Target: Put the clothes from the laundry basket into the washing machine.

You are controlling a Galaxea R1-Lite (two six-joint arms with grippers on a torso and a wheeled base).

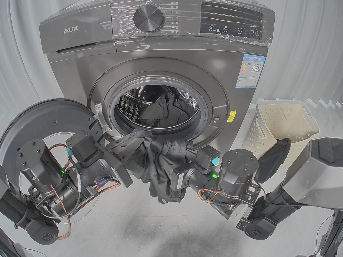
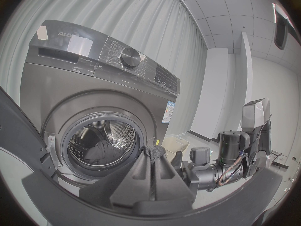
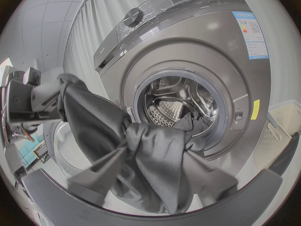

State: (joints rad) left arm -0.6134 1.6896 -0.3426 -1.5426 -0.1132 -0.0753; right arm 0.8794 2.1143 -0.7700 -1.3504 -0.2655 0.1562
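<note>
**A:** What is the left gripper (image 2: 152,157) doing?

**B:** Its fingers are pinching the black garment (image 1: 157,161), which is hanging at six o'clock of the washing machine (image 1: 71,65) mouth. The right gripper (image 3: 156,151) is releasing the same cloth.

**A:** And how is the job going?

**B:** Dark clothes (image 1: 164,107) are lying in the drum. Another piece (image 1: 275,157) is draping over the laundry basket (image 1: 286,118) at three o'clock. I'm judging it roughly midway.

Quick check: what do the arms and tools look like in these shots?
Both arms are dark grey to black, made of stubby cylindrical joint housings with boxy blocks at the wrists. Left arm carries orange braided cable, a teal connector and a green light; right arm has the same. Left tool has two matte, wedge-shaped fingers.
</note>
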